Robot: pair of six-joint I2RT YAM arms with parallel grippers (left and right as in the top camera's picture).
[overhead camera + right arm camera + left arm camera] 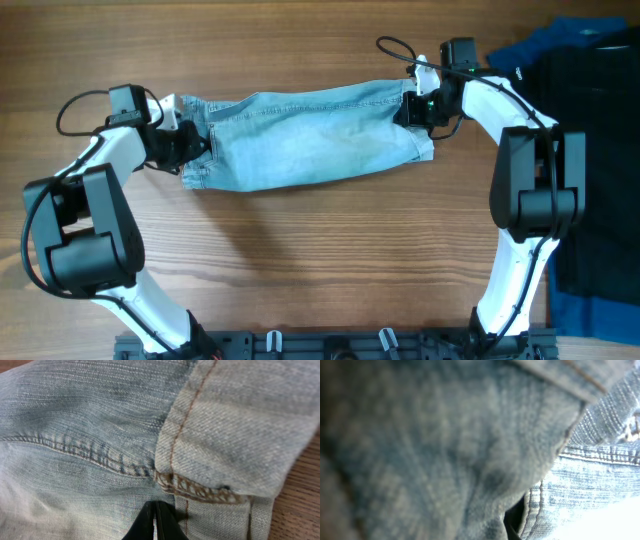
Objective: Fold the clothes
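Wooden worktop, light brown grain, seen from above; pale blue denim shorts lie across its far middle, stretched sideways between the two arms, folded into one long band; waistband end to the left, cuffed leg hems to the right; lower edge sags a little toward the near side.

left fingers sit at the waistband end, closed on the shorts; left wrist view is all denim pressed close to the lens, blurred, with stitched seams at the right edge; the fingers themselves cannot be made out there.

right fingers are at the hem end; right wrist view shows the black tips shut together, pinching denim just below a stitched seam; turned-up cuff with orange thread lies just beside them, bare worktop showing at the lower right corner.

Both arms reach in from the near edge, white and black links bent at the elbows.

black garment lies at the right edge of the worktop, behind the right arm; royal-blue garment pokes out at its far side; both apart from the shorts.
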